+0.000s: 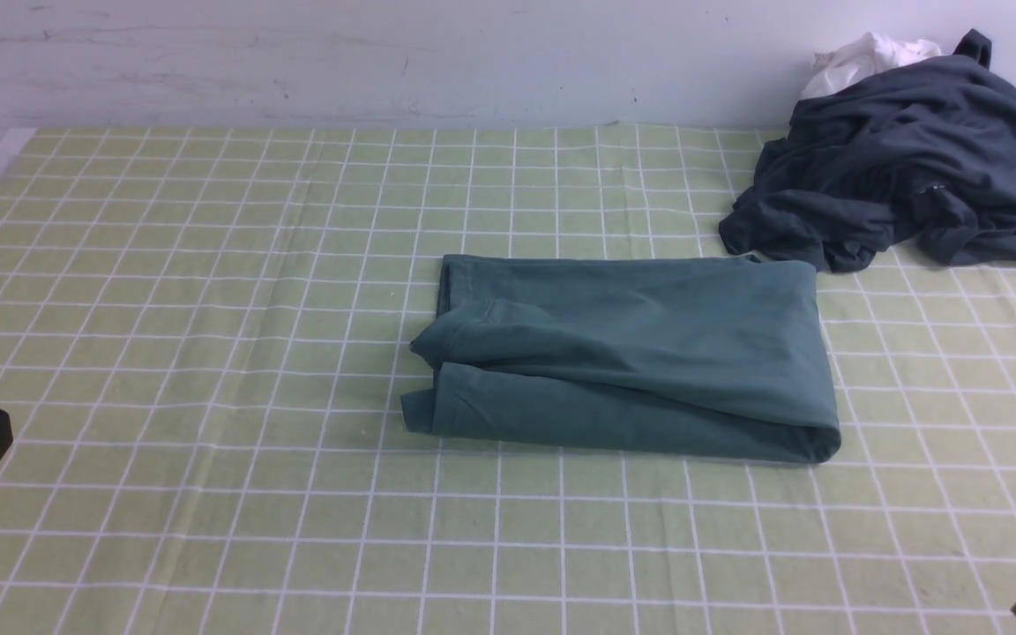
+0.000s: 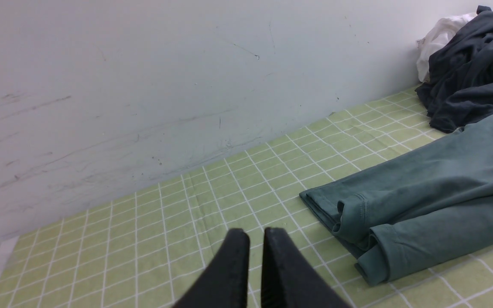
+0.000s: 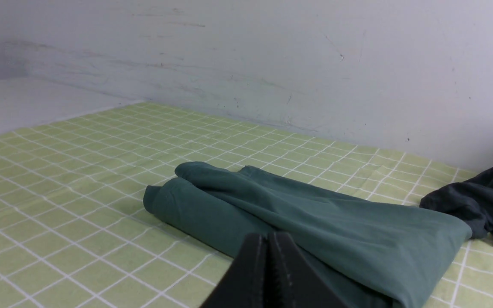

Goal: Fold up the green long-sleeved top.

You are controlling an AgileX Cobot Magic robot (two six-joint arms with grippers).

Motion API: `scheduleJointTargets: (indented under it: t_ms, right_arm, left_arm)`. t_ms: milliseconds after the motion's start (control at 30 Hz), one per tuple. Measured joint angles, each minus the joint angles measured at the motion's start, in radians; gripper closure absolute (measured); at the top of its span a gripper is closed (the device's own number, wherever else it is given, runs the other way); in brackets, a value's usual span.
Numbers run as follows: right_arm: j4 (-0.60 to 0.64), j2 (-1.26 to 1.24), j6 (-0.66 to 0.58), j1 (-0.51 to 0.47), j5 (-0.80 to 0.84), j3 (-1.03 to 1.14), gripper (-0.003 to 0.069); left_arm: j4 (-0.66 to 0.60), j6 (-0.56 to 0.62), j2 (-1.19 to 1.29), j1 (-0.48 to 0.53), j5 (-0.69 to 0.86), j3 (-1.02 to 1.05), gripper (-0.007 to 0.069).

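Observation:
The green long-sleeved top [image 1: 649, 353] lies folded into a compact rectangle in the middle of the checked cloth, with its rolled edges and a cuffed hem facing left. It also shows in the left wrist view [image 2: 435, 192] and the right wrist view [image 3: 315, 214]. My left gripper [image 2: 257, 233] hovers over bare cloth to the left of the top, its fingers almost together with only a thin slit between them and nothing held. My right gripper [image 3: 268, 235] is shut and empty, well to the right of the top and in front of it. Only small parts of both arms show at the front view's bottom corners.
A dark charcoal-grey garment [image 1: 905, 159] lies crumpled at the back right, with a small white garment [image 1: 865, 57] behind it against the wall. The green checked tablecloth [image 1: 208, 309] covers the table as far as the pale wall [image 1: 384, 53] at the back.

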Motion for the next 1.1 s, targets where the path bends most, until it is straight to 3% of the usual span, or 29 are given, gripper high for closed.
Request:
scheduleJointTargets:
  t_ms: [67, 100, 167, 267, 300, 333, 400, 500, 600, 767, 1100]
  right_arm:
    - [0.068, 0.000, -0.017, -0.002, 0.007, 0.007, 0.0675]
    - [0.166, 0.000, -0.076, -0.007, 0.028, 0.008, 0.0675]
    - [0.404, 0.000, -0.284, -0.055, 0.070, 0.009, 0.0675]
    - [0.664, 0.000, -0.562, -0.170, 0.085, 0.012, 0.0675]
    - [0.681, 0.000, -0.581, -0.180, 0.085, 0.013, 0.0675]
    - [0.784, 0.000, -0.701, -0.254, 0.079, 0.013, 0.0675]
    - [0.881, 0.000, -0.826, -0.362, 0.047, 0.021, 0.0675]
    - [0.934, 0.000, -0.880, -0.492, -0.010, 0.025, 0.0675]
    - [0.945, 0.000, -0.888, -0.555, 0.000, 0.025, 0.0675]
    - [0.953, 0.000, -0.892, -0.566, 0.148, 0.024, 0.0675]
    - [0.964, 0.000, -0.906, -0.566, 0.167, 0.021, 0.0675]
  left_arm:
    - [0.000, 0.000, 0.000, 0.000, 0.000, 0.000, 0.0587]
    - [0.000, 0.000, 0.000, 0.000, 0.000, 0.000, 0.0587]
    - [0.000, 0.000, 0.000, 0.000, 0.000, 0.000, 0.0587]
    - [0.000, 0.000, 0.000, 0.000, 0.000, 0.000, 0.0587]
    - [0.000, 0.000, 0.000, 0.000, 0.000, 0.000, 0.0587]
    - [0.000, 0.000, 0.000, 0.000, 0.000, 0.000, 0.0587]
    - [0.000, 0.000, 0.000, 0.000, 0.000, 0.000, 0.0587]
    - [0.000, 0.000, 0.000, 0.000, 0.000, 0.000, 0.0587]
    - [0.000, 0.000, -0.001, 0.000, 0.001, 0.000, 0.0587]
    - [0.000, 0.000, -0.004, 0.000, 0.001, 0.000, 0.0587]
    - [0.000, 0.000, -0.004, 0.000, 0.002, 0.000, 0.0587]
